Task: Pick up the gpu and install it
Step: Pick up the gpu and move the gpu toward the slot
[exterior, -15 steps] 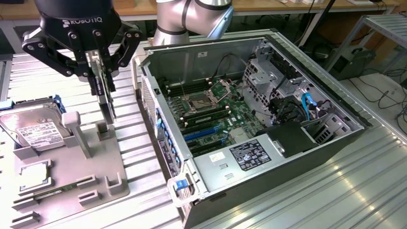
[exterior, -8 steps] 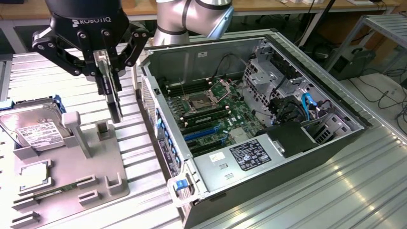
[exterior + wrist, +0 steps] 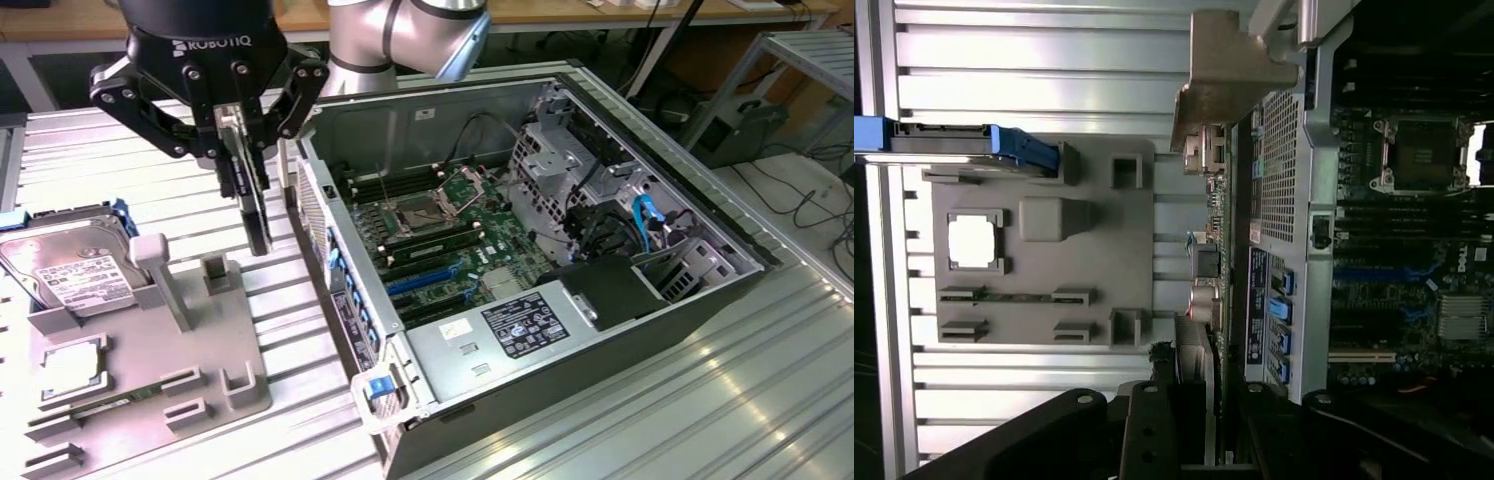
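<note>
Robotiq gripper [image 3: 238, 128] is clenched on the upper edge of the gpu [image 3: 254, 205]. The card hangs on edge in the air, above the gap between the grey parts fixture [image 3: 200, 380] and the open computer case [image 3: 315, 190]. In the wrist view the gpu [image 3: 1206, 250] runs edge-on away from the gripper [image 3: 1194, 425]. Its silver end bracket [image 3: 1232, 75] is at the far end, just beside the case's perforated rear wall [image 3: 1282, 150].

The hold appears to take in only a small part of a long card. A jolt could therefore swing or twist it between the fingers, and the contact edge would then meet a slot askew. The case wall stands close on the exterior view's right of the card, so a sideways move made too low would likely knock the board against the rim. The bracket could also catch on the rear wall (it sticks out past the board).

Inside the case, the blue expansion slots [image 3: 427, 278] lie on the motherboard [image 3: 461, 250] near that same wall, with the open CPU socket [image 3: 407, 215] farther in. A black shroud [image 3: 614, 290] and blue cables [image 3: 647, 225] sit toward the exterior view's right, well apart from the slots.

On the fixture, a hard drive [image 3: 67, 270] leans at the exterior view's left, with a square CPU chip [image 3: 74, 365] nearer the camera. A thin green strip [image 3: 1014, 296] in the wrist view is probably a memory module, though I cannot be sure. Upright posts [image 3: 214, 272] stand to the left of the card.
</note>
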### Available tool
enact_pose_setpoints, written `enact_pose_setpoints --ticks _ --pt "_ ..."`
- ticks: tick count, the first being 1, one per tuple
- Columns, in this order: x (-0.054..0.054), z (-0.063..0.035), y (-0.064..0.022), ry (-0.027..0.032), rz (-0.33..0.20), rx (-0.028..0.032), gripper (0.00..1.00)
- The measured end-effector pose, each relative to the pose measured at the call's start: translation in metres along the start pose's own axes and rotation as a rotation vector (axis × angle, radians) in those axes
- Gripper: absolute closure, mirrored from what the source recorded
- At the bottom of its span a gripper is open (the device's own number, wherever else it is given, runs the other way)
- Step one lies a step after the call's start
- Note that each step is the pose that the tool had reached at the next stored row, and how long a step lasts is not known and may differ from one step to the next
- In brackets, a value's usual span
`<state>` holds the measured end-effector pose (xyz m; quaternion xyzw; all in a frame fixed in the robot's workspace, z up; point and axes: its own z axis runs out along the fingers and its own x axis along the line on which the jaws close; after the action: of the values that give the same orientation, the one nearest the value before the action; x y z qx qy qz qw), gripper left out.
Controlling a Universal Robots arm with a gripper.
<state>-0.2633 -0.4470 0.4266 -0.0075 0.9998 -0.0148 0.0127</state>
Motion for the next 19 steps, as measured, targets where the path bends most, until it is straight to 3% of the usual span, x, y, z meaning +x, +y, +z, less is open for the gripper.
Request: enact_pose_setpoints --ticks 4,7,19 --pt "-0.017 0.0012 -0.0002 0.0002 -0.001 0.0173 0.72" --pt "-0.029 0.0016 -0.0004 0.0004 -0.001 0.0264 0.72" --pt "-0.056 0.0028 -0.0008 0.0005 -0.001 0.0358 0.72"
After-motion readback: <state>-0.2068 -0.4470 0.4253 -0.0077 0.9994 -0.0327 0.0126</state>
